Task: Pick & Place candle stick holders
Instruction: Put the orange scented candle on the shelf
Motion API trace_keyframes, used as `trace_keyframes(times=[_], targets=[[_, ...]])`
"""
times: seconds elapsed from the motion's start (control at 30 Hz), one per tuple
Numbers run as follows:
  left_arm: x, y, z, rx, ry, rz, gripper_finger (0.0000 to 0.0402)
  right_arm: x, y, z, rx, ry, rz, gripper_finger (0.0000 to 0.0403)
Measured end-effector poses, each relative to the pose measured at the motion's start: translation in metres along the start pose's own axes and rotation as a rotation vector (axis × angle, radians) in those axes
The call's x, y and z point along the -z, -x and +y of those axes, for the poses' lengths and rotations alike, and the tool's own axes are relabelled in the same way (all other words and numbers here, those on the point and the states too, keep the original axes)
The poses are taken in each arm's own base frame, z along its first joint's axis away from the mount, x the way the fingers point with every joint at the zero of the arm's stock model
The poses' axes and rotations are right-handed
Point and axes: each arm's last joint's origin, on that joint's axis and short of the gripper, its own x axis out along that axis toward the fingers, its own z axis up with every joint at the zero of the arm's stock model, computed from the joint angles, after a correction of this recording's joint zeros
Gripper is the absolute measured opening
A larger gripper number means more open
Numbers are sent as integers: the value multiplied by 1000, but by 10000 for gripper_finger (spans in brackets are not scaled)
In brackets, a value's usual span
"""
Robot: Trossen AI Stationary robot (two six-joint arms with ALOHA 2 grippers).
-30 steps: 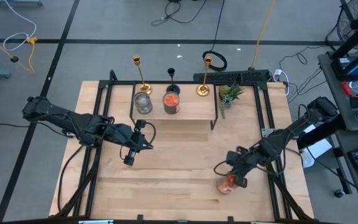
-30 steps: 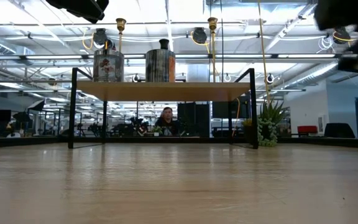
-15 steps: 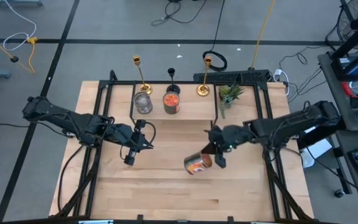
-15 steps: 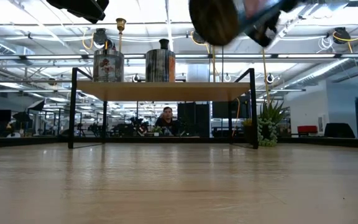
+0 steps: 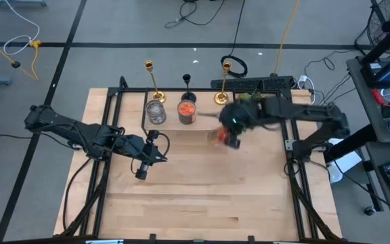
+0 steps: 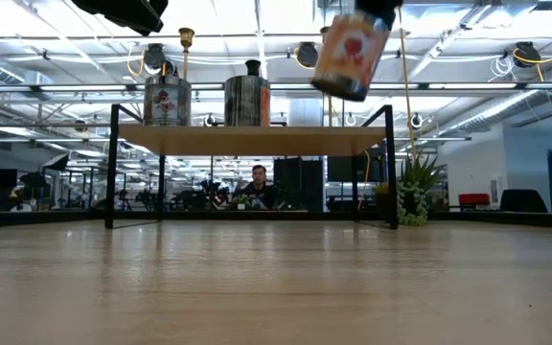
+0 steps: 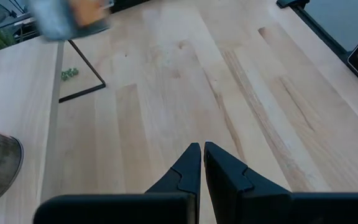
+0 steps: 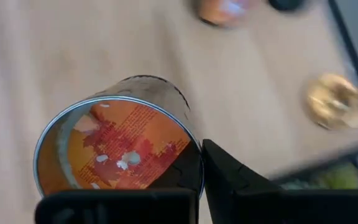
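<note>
Two gold candle stick holders (image 5: 156, 95) (image 5: 221, 97) and a shorter black one (image 5: 189, 93) stand on their round bases at the back of a wooden shelf (image 5: 205, 123). My right gripper (image 5: 231, 133) is over the shelf's right part, shut on an orange-labelled jar (image 5: 216, 136), which also shows high up in the low view (image 6: 351, 53). My left gripper (image 5: 141, 174) is shut and empty above the table's left middle; its touching fingertips show in the left wrist view (image 7: 201, 149). My right gripper holds the orange-labelled jar near its rim (image 8: 191, 158). One finger (image 8: 229, 177) lies against the jar's outer wall; the other shows across the jar's rim. The jar is lifted clear above the shelf and hangs slightly tilted.
Two more jars (image 5: 155, 112) (image 5: 187, 112) stand on the shelf in front of the holders. A small green plant (image 5: 250, 102) stands at the shelf's right end. The shelf's black frame legs (image 6: 111, 168) reach the table. A person (image 6: 259, 186) sits in the room beyond.
My right gripper has carried the jar from the table's near right, first toward the left edge, then toward the far edge and up, to above the shelf's right part. The jar, lying tipped half a second ago, now hangs nearly upright.
</note>
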Motion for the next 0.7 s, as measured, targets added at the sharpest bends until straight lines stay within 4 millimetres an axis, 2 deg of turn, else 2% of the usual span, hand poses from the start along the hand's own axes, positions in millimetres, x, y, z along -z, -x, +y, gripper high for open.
trace_keyframes(times=[0.17,0.37,0.53,0.7], targets=[[0,0,0,1,4,4,26,-13,-10,-37,77,-83,60,4],[1,0,0,2,14,7,26,-14,-31,-76,35,-149,142,4],[1,0,0,2,16,9,26,-14,-38,-91,42,-123,166,4],[1,0,0,4,16,10,26,-14,-39,-97,52,-98,160,4]])
